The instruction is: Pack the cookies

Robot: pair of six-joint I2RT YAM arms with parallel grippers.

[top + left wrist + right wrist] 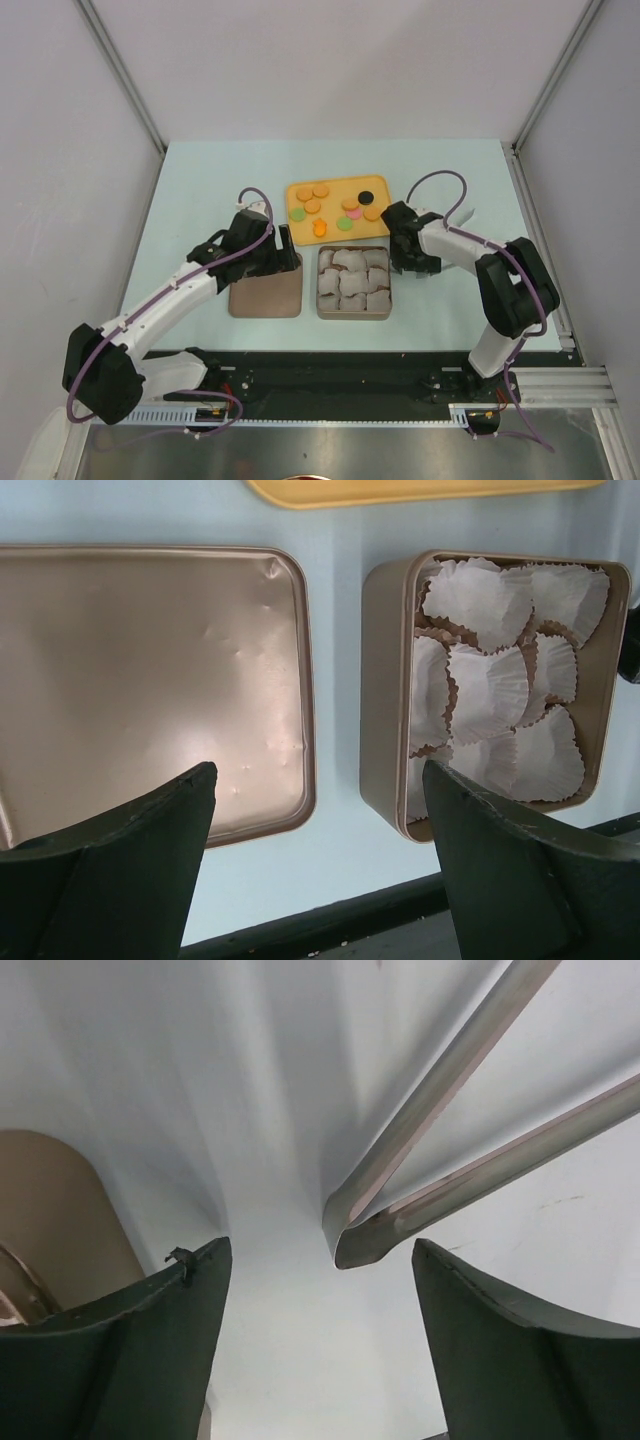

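The cookies point(312, 206) lie on a yellow tray point(335, 183) at the back: several orange discs, a black one point(367, 196), two green, one pink and an orange flower shape point(320, 228). In front of the tray stands a tan tin point(353, 312) filled with white paper cups point(490, 680). My left gripper point(295, 262) point(320, 860) hangs open over the gap between the tin point(385, 680) and its lid point(150, 680), holding nothing. My right gripper point(408, 265) point(320, 1340) stands open and empty just right of the tin, whose edge point(40, 1220) shows at the left of its view.
The tin's flat lid point(266, 292) lies left of the tin. Only the tray's near edge point(400, 490) shows in the left wrist view. A black rail point(340, 370) runs along the table's near edge. Metal frame posts point(450, 1110) and white walls enclose the table.
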